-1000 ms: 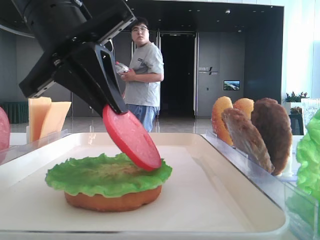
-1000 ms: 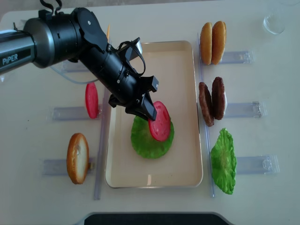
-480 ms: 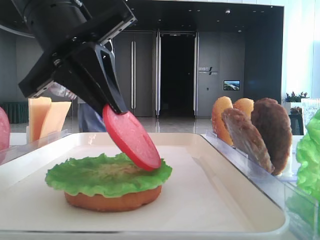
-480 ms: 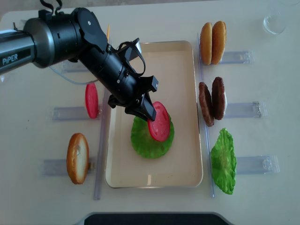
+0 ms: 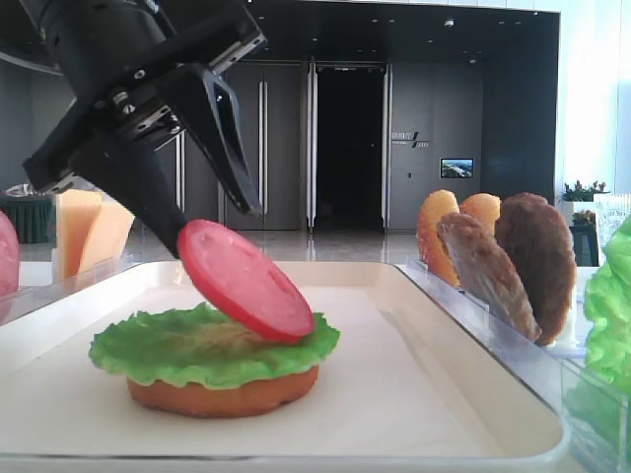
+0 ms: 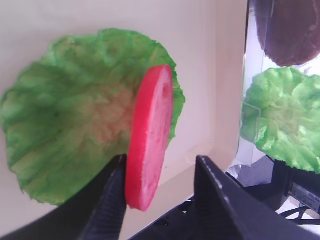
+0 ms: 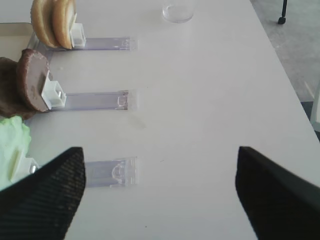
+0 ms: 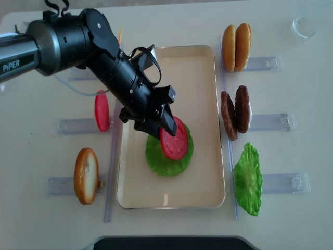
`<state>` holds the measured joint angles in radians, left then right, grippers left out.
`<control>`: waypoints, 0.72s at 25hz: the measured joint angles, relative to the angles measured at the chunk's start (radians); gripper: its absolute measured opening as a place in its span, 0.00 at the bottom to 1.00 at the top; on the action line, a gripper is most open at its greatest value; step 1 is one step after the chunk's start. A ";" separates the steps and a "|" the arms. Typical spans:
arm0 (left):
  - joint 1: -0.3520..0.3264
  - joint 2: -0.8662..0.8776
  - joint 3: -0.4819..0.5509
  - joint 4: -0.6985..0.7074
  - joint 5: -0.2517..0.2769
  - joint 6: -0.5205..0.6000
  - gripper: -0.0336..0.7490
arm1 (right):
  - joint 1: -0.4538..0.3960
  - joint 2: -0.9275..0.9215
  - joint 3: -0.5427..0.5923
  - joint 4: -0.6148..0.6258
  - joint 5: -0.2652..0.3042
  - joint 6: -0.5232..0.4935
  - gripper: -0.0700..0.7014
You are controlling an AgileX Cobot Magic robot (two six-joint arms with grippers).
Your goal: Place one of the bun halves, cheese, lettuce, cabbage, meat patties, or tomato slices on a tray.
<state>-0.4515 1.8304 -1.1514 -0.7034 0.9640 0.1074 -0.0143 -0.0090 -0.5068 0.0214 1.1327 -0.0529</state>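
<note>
On the cream tray [image 8: 213, 194] [image 5: 463, 394], a green lettuce leaf [image 8: 158, 159] [image 5: 177, 350] [image 6: 70, 115] lies over a bun half [image 5: 222, 394]. A red tomato slice [image 8: 173, 141] [image 5: 246, 281] [image 6: 150, 135] rests tilted on the lettuce with its upper edge leaning on one finger [image 6: 112, 200]. My left gripper [image 8: 165, 127] [image 5: 217, 222] [image 6: 160, 165] is open around the slice, and the other finger [image 6: 220, 200] stands clear of it. My right gripper [image 7: 160, 200] is open over bare table, holding nothing.
Clear racks flank the tray. On the right stand bun halves [image 8: 237, 47], meat patties [image 8: 235, 112] and a lettuce leaf [image 8: 248, 179]. On the left are a tomato slice [image 8: 102, 111], a bun half [image 8: 86, 175] and cheese [image 5: 89, 232]. A glass [image 8: 304, 23] sits far right.
The left jaws have opened off the tomato slice. The slice has tipped flatter onto the lettuce. The person in the background is gone.
</note>
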 joint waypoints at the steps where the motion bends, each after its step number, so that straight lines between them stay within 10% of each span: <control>1: 0.000 0.000 0.000 0.012 0.003 -0.016 0.48 | 0.000 0.000 0.000 0.000 0.000 0.000 0.84; 18: 0.000 0.000 0.000 0.188 0.109 -0.198 0.59 | 0.000 0.000 0.000 0.000 0.000 0.000 0.84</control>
<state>-0.4515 1.8304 -1.1514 -0.5152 1.0733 -0.0903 -0.0143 -0.0090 -0.5068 0.0214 1.1327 -0.0529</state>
